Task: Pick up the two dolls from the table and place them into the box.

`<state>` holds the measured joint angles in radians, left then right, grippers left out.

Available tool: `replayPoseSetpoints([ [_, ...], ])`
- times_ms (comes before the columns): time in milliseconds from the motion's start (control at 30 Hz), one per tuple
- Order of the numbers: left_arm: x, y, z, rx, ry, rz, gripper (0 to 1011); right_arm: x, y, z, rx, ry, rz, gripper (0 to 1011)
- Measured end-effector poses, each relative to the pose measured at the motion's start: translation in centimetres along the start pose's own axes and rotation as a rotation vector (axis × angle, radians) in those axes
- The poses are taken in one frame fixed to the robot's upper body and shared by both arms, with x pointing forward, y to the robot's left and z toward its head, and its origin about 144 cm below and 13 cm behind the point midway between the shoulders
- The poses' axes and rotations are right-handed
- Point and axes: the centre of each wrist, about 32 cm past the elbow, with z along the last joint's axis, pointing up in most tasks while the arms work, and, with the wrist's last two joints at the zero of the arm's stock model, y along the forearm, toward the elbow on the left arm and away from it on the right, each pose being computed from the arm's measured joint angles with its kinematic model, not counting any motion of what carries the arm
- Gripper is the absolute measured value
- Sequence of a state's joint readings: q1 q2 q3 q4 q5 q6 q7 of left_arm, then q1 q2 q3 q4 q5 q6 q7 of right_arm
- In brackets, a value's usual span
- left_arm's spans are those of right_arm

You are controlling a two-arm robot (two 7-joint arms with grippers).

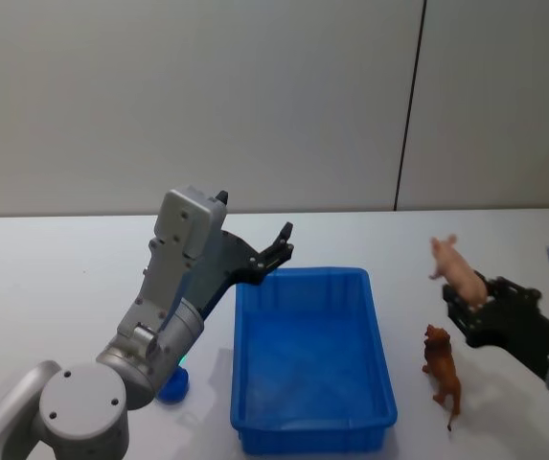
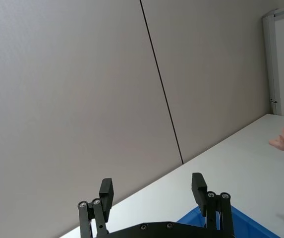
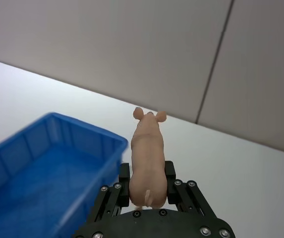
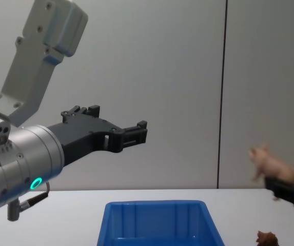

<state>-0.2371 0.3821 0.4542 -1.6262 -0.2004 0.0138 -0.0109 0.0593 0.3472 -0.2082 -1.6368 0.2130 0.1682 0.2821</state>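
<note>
box (image 1: 303, 275) on table (image 1: 63, 287), standing doll (image 1: 442, 369) just right

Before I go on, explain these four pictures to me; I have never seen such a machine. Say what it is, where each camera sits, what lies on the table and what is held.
This is a robot with two arms, each ending in a two-fingered gripper. One picture looks down from its head, one looks forward from its chest, and one comes from a camera on each wrist. On the white table stands a blue box. To the box's right stands a reddish-brown animal doll; to its left a round blue object is partly in view. The right gripper holds a pink pig doll in the air, right of the box. The left gripper is raised near the box's far left corner, open and empty.
</note>
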Motion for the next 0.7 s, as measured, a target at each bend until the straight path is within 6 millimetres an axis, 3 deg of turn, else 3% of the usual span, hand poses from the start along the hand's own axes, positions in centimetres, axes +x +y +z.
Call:
replayPoseSetpoints([
  [600, 0.0, 0.0, 0.0, 0.000, 0.000, 0.000, 1001, -3.4, 3.6, 1.6, 0.018, -0.012, 0.209, 384],
  [700, 0.0, 0.0, 0.0, 0.000, 0.000, 0.000, 1001, -3.8, 4.0, 1.6, 0.005, -0.012, 0.226, 440],
])
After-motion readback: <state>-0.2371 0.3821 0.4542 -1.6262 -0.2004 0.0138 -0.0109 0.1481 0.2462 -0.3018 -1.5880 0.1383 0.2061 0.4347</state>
